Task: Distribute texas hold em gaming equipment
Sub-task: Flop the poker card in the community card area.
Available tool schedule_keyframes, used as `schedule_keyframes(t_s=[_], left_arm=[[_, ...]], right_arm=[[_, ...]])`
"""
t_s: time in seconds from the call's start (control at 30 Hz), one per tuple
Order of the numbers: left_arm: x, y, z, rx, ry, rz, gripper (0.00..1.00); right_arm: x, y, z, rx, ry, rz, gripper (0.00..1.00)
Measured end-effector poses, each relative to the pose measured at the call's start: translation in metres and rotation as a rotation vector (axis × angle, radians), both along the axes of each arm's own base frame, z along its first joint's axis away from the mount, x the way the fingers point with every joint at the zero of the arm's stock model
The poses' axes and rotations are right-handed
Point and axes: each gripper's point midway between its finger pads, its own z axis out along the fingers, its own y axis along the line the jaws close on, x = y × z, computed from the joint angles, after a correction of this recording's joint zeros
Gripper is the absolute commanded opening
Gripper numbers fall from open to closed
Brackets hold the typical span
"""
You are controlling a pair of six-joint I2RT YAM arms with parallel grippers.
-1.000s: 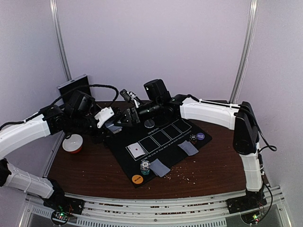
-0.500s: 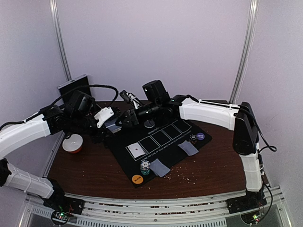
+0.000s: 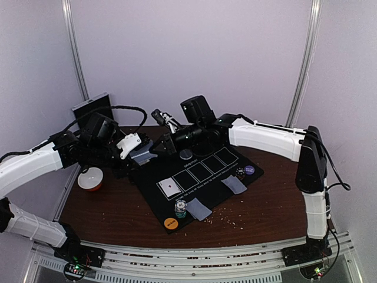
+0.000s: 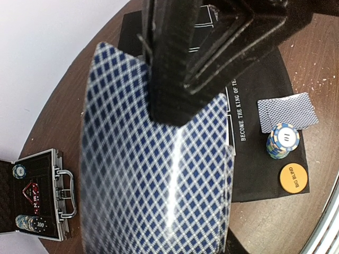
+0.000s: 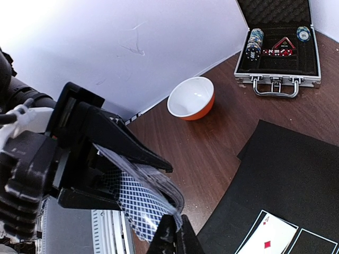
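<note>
My left gripper (image 3: 134, 151) is shut on a deck of blue-checked playing cards (image 4: 153, 180), held above the table left of the black mat (image 3: 203, 177). The deck fills the left wrist view and hides that gripper's own fingers. My right gripper (image 5: 180, 233) has reached across and is shut on the bent edge of the deck's top card (image 5: 159, 196). On the mat lie a face-up ace (image 3: 169, 187), two face-down card piles (image 3: 198, 208) (image 3: 234, 184), two chip stacks (image 3: 180, 209) (image 3: 240, 173), an orange disc (image 3: 171, 223) and a purple disc (image 3: 250, 169).
A red-and-white bowl (image 3: 91, 178) sits on the table left of the mat. An open silver case (image 5: 278, 53) with chips and dice in it stands at the back left. Crumbs dot the brown table near the front edge.
The right gripper's jaws have closed on the edge of the top card of the deck. The right arm shifted slightly; the left arm has kept still with the deck.
</note>
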Motion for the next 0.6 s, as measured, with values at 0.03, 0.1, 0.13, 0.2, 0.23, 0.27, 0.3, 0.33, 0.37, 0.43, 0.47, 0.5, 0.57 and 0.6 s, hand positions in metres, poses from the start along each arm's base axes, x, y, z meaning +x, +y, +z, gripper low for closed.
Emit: schedule_keyframes(t_s=[0.03,0.1,0.13,0.2,0.23,0.27,0.3,0.33,0.37,0.43,0.47,0.5,0.57,0.6], left_arm=[[0.0,0.0,0.0,0.001,-0.001,0.001,0.36],[0.001,0.001,0.0,0.004,-0.005,0.007,0.36],[0.002,0.001,0.0,0.004,-0.007,0.009,0.36],[0.002,0.002,0.0,0.006,-0.009,0.013,0.36],[0.003,0.002,0.001,0.007,-0.011,0.015,0.36],[0.003,0.003,0.0,0.009,-0.012,0.021,0.36],[0.004,0.003,0.0,0.01,-0.012,0.025,0.36],[0.005,0.004,0.0,0.013,-0.014,0.032,0.36],[0.006,0.005,0.0,0.016,-0.015,0.04,0.36],[0.009,0.007,-0.002,0.025,-0.017,0.062,0.36],[0.011,0.009,-0.003,0.031,-0.017,0.078,0.36],[0.012,0.011,-0.005,0.035,-0.017,0.091,0.36],[0.015,0.014,-0.007,0.04,-0.013,0.12,0.36],[0.017,0.015,-0.008,0.041,-0.012,0.132,0.36]], right_arm=[[0.0,-0.001,0.002,0.0,-0.001,-0.001,0.0],[-0.001,-0.005,0.006,-0.002,-0.006,-0.001,0.0],[0.0,-0.007,0.007,-0.004,-0.008,-0.004,0.0],[0.002,-0.011,0.01,-0.01,-0.012,-0.01,0.0],[0.004,-0.014,0.01,-0.014,-0.013,-0.013,0.0],[0.005,-0.016,0.011,-0.016,-0.015,-0.018,0.0],[0.007,-0.019,0.012,-0.019,-0.016,-0.021,0.0],[0.008,-0.022,0.012,-0.024,-0.018,-0.026,0.0],[0.011,-0.026,0.013,-0.03,-0.024,-0.033,0.0],[0.017,-0.037,0.014,-0.048,-0.038,-0.057,0.0],[0.02,-0.043,0.016,-0.058,-0.05,-0.073,0.0],[0.025,-0.051,0.017,-0.074,-0.074,-0.097,0.0],[0.036,-0.07,0.022,-0.117,-0.14,-0.161,0.0],[0.04,-0.077,0.025,-0.136,-0.173,-0.183,0.0]])
